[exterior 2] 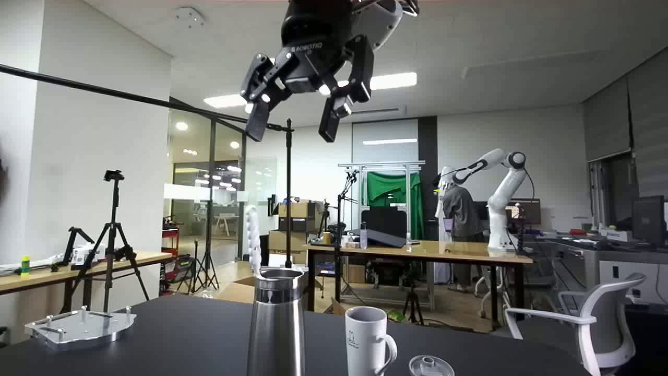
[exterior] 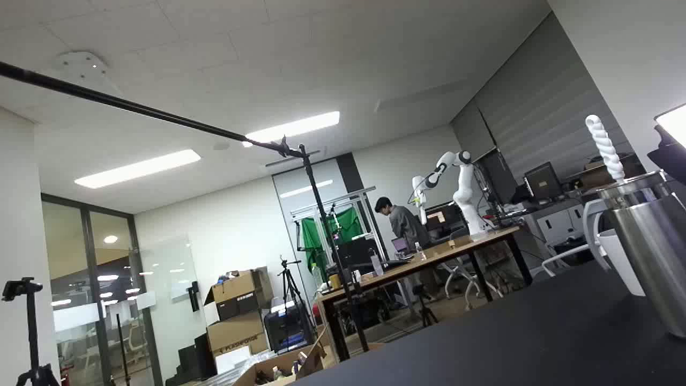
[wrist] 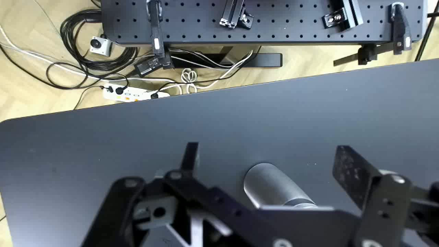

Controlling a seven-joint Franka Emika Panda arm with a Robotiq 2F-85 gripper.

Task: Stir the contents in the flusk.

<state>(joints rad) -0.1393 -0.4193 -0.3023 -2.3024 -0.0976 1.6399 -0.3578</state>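
Observation:
The flusk is a tall silvery steel cylinder standing on the dark table. It shows in both exterior views (exterior: 646,252) (exterior 2: 276,329) and partly in the wrist view (wrist: 274,185), where the gripper hides its top. A white twisted stick (exterior: 605,147) stands in its mouth, leaning on the rim, and also shows in an exterior view (exterior 2: 254,240). The flusk's contents are not visible. My gripper (exterior 2: 292,134) is open and empty, well above the flusk and stick and touching neither. Its spread fingers also show in the wrist view (wrist: 265,154).
A white mug (exterior 2: 365,339) with a loop handle stands beside the flusk. A small clear lid-like piece (exterior 2: 430,366) lies beyond it. A silvery plate with posts (exterior 2: 83,329) sits across the table (exterior 2: 182,334). A perforated black bench (wrist: 284,20) lies past the table edge.

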